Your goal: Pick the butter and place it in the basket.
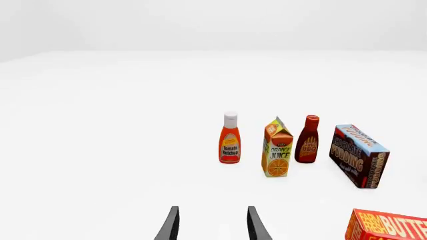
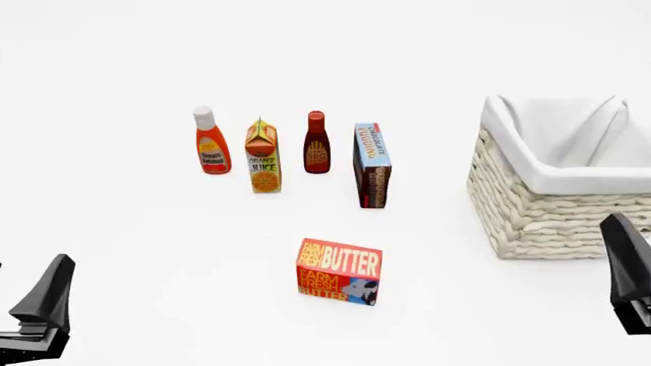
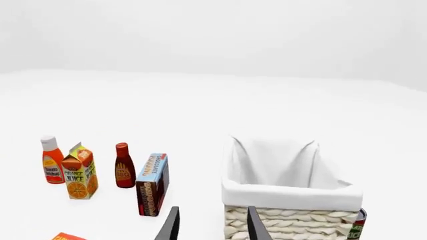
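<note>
The butter (image 2: 339, 272) is a red-orange box that stands on the white table, in the middle and near the front. It also shows in the left wrist view (image 1: 390, 227), and only as a corner in the right wrist view (image 3: 67, 236). The basket (image 2: 539, 221) is wicker with a white cloth lining and stands at the right. It stands right of the middle in the right wrist view (image 3: 287, 195). My left gripper (image 1: 212, 212) is open and empty, low at the front left (image 2: 51, 293). My right gripper (image 3: 212, 212) is open and empty at the front right (image 2: 623, 259), close to the basket's near side.
Behind the butter stand a ketchup bottle (image 2: 210, 142), an orange juice carton (image 2: 264, 156), a BBQ sauce bottle (image 2: 316, 143) and a chocolate pudding box (image 2: 373, 165). Part of a can (image 3: 357, 227) shows beside the basket.
</note>
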`<state>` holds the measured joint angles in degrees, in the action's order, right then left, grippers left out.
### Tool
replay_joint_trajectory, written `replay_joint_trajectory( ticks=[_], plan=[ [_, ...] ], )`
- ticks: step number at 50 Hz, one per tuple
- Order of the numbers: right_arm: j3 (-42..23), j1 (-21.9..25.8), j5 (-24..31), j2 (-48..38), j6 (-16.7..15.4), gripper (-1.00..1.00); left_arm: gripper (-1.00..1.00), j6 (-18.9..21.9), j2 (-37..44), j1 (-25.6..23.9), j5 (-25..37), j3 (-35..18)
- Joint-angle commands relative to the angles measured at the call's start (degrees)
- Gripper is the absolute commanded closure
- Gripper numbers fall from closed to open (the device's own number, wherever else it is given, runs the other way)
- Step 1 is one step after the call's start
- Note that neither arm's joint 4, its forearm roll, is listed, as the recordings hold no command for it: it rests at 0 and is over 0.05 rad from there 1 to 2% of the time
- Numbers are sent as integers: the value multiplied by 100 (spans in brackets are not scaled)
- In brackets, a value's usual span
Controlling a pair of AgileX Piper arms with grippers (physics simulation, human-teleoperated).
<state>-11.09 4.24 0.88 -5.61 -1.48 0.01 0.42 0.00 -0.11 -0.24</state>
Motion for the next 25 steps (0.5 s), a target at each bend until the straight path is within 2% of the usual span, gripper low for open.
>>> replay_joint_trajectory(
  ticks=[1, 11, 25],
  plan=[
    [-598, 440, -43, -858, -30, -100, -100, 1, 0, -1, 0, 0],
    [-1309, 894, 101, -1803, -227, -100, -100, 0, 1, 0, 0, 0],
    [-1916, 1483, 471, -2371, -450, -100, -100, -1, 0, -1, 0, 0]
  ],
)
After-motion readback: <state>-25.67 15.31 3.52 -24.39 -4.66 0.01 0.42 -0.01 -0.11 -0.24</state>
